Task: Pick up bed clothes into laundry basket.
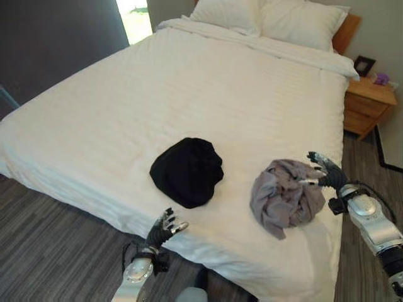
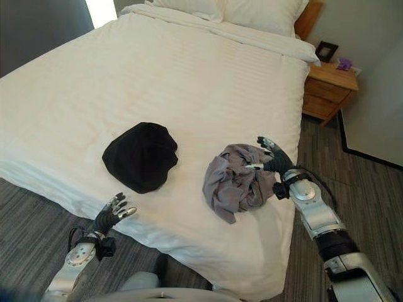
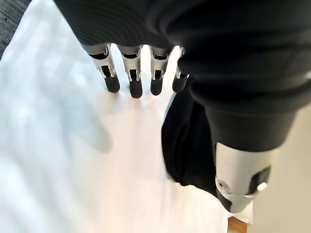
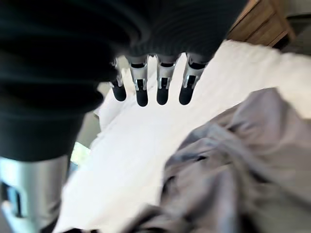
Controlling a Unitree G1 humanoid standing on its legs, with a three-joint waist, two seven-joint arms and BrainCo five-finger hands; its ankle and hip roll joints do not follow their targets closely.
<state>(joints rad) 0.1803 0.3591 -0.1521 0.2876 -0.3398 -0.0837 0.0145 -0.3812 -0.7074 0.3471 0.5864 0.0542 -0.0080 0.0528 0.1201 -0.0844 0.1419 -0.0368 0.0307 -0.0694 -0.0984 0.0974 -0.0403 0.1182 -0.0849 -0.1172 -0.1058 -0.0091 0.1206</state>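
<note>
A crumpled grey garment lies near the bed's front right corner. A black garment lies bunched to its left on the white bed. My right hand hovers at the grey garment's right edge, fingers spread and open, thumb tip near the cloth. The right wrist view shows straight fingers above the grey cloth. My left hand is open just off the bed's front edge, below the black garment. In its wrist view the fingers are straight over the sheet, beside the black garment.
Two white pillows lie at the head of the bed. A wooden nightstand with a small frame and a purple object stands at the right. Grey wood floor runs along the bed's front and right sides.
</note>
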